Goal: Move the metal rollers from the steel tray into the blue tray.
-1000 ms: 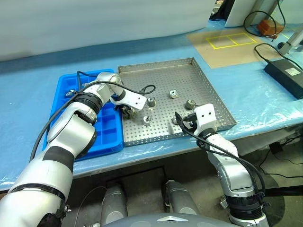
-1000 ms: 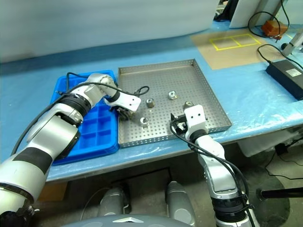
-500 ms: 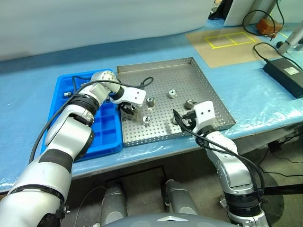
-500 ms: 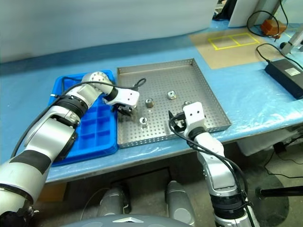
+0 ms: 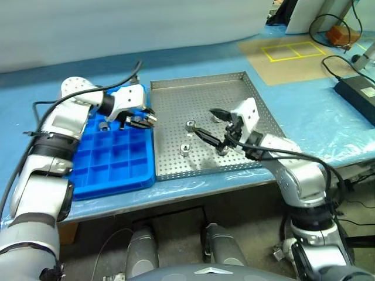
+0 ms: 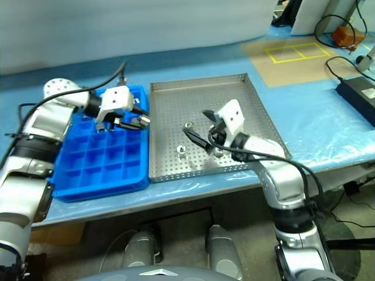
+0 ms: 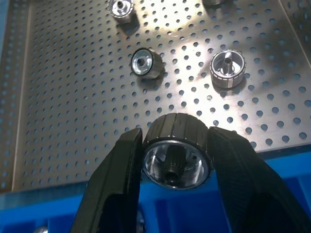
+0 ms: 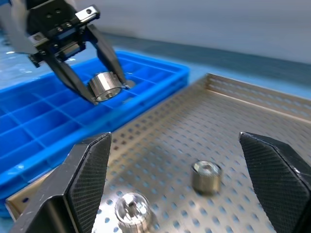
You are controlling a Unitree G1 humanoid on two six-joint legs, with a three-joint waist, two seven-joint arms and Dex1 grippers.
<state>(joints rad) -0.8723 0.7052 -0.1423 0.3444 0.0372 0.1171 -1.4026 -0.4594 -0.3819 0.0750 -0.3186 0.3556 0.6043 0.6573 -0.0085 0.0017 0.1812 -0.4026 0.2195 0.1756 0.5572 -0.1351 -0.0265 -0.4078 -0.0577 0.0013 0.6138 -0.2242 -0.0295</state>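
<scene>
Since a second ago the left gripper (image 5: 142, 120) has left the steel tray (image 5: 234, 85) and come over the blue tray (image 5: 111, 170), at its edge next to the steel tray, carrying a metal roller (image 7: 176, 154) clamped between its two black fingers (image 7: 119, 184). From the right wrist view that roller hangs in the air above the blue compartments, not touching the plastic.

Meanwhile the right gripper (image 5: 212, 126) has risen off the steel tray's near rim and now hovers above the tray floor, its fingers spread wide with nothing between them.

On the perforated floor, one roller (image 5: 190, 124) sits near the middle, another (image 5: 184, 150) lies closer to the front rim, and what seems to be a third (image 5: 222, 150) is partly hidden under the right gripper. A small silver piece (image 5: 104, 126) lies in a blue compartment beside the left gripper, probably a roller already placed.
</scene>
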